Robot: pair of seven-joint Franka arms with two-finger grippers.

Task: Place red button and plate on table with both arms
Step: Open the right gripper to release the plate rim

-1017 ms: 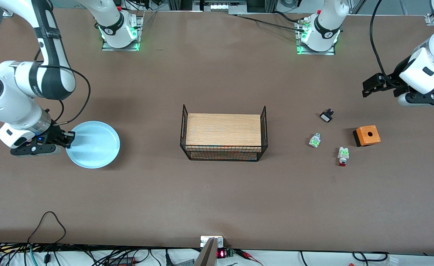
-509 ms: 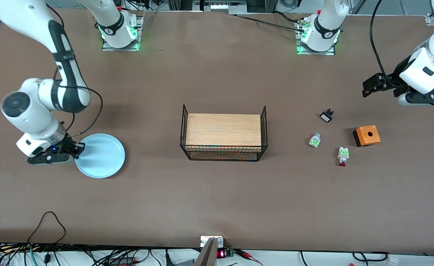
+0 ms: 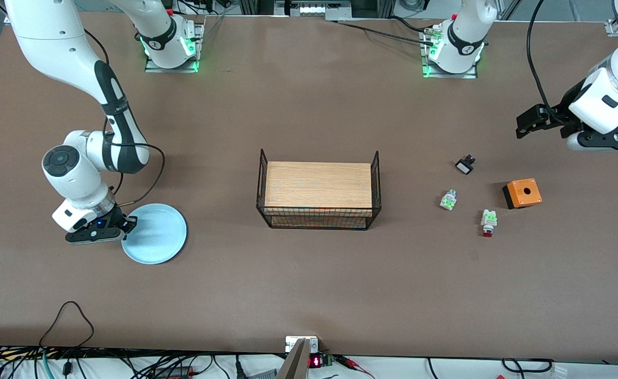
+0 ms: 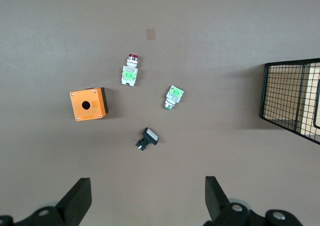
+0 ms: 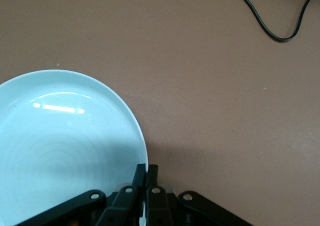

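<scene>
The pale-blue plate [image 3: 155, 233] [image 5: 65, 146] is at the right arm's end of the brown table [image 3: 309, 284]. My right gripper [image 3: 128, 225] [image 5: 146, 170] is shut on the plate's rim. The red button [image 3: 488, 222] [image 4: 129, 71], whitish with a green tab and a red cap, lies on the table toward the left arm's end. My left gripper [image 3: 522, 126] [image 4: 148, 198] hangs open over the table's edge at that end, well apart from the button, nothing between its fingers.
A wood-topped black wire basket [image 3: 318, 196] stands mid-table. Beside the red button lie a green-tabbed part without red cap [image 3: 448, 200], an orange box with a hole [image 3: 522, 192] and a small black-and-white part [image 3: 465, 165]. A black cable [image 3: 67, 316] loops near the front edge.
The right arm has lowered the plate toward the table and carried it toward the basket, its grip on the rim unchanged. The left arm has not moved.
</scene>
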